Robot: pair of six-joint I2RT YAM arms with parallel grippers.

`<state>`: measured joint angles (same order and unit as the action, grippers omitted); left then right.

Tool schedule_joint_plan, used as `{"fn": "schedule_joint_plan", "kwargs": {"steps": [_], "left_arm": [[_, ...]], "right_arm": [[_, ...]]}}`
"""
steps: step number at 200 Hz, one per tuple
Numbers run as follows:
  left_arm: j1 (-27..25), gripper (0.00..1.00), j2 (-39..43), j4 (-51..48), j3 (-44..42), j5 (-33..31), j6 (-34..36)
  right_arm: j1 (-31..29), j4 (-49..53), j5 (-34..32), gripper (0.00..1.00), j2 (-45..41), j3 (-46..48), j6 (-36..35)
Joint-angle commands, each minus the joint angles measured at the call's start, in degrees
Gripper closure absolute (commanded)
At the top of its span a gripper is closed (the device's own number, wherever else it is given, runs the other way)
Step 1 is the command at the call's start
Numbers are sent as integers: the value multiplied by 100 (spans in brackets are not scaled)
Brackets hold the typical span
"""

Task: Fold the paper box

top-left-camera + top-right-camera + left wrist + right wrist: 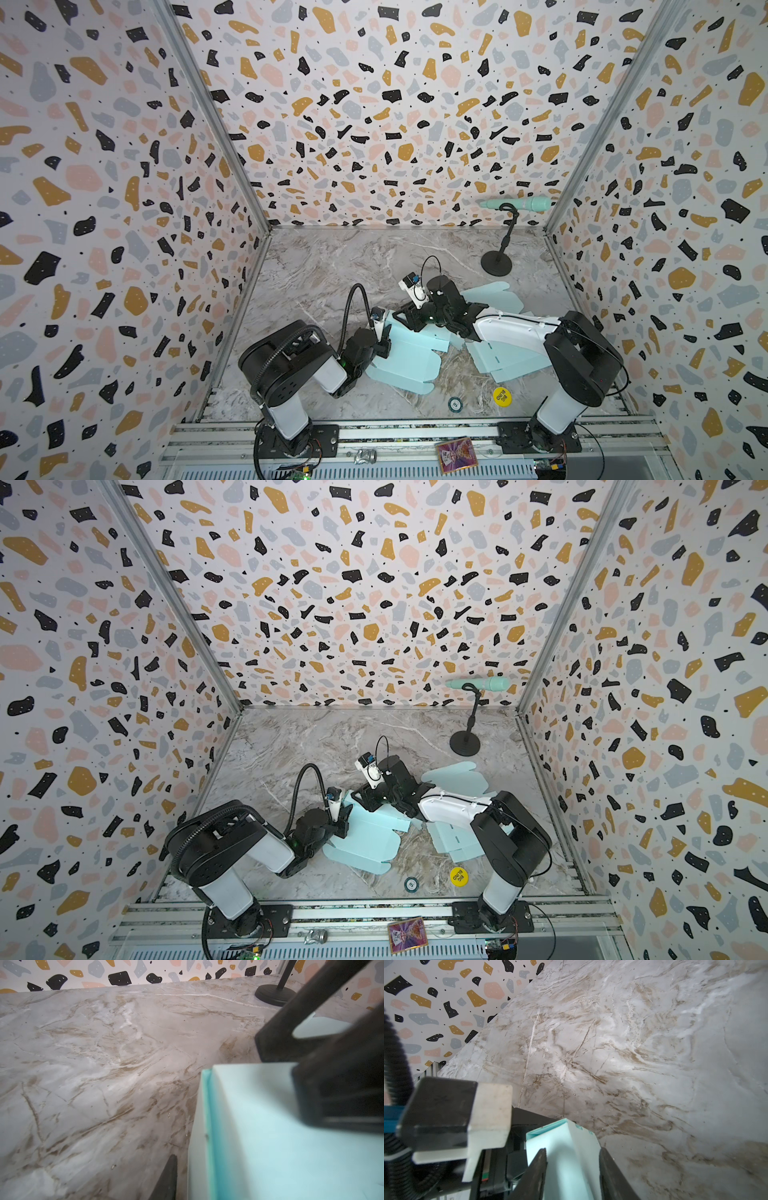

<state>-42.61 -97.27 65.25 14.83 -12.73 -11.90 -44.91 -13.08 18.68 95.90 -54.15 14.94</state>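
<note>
The paper box (411,361) is a pale blue die-cut sheet lying on the marble table near the front centre in both top views, with one edge folded up into a double wall (566,1147). My right gripper (574,1159) reaches across from the right, and its fingers are part open around that raised wall. My left gripper (384,338) sits at the box's left edge. In the left wrist view one of its fingers (168,1178) stands just outside the wall (207,1126), with a thin strip of table between them. Its other finger is hidden behind the paper.
Two more pale blue blanks lie at the right, one (511,361) under the right arm and one (496,295) behind it. A black microphone stand (496,264) is at the back right. A yellow disc (502,396) and a small round chip (455,404) lie near the front edge.
</note>
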Motion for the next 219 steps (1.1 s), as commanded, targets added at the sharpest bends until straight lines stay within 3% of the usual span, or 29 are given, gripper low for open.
{"fn": "schedule_joint_plan", "kwargs": {"steps": [1,23,87,135,146,171,206,219], "left_arm": [[-37,74,321,345,-77,-11,-84],[-36,75,527,159,-12,18,-34],[-34,94,434,233,74,-4,-65],[-37,100,1068,-571,69,-524,-393],[-36,100,1205,-965,152,-695,-510],[-37,100,1416,-1829,395,-913,-828],[-35,100,1686,-2737,685,-1000,-1456],[-36,100,1808,-2900,705,-1046,-1656]], "right_arm": [[-9,691,-199,58,-71,96,-35],[-9,702,-221,58,-71,72,-16],[-123,758,-305,58,-176,-58,-21],[-293,1718,-1087,55,-1529,-453,-106],[-355,2032,-1408,60,-1971,-456,-88],[-401,2790,-1843,85,-2644,-449,9],[-565,3102,-2218,100,-2875,-151,109],[-552,2992,-2247,100,-2809,-22,133]]}}
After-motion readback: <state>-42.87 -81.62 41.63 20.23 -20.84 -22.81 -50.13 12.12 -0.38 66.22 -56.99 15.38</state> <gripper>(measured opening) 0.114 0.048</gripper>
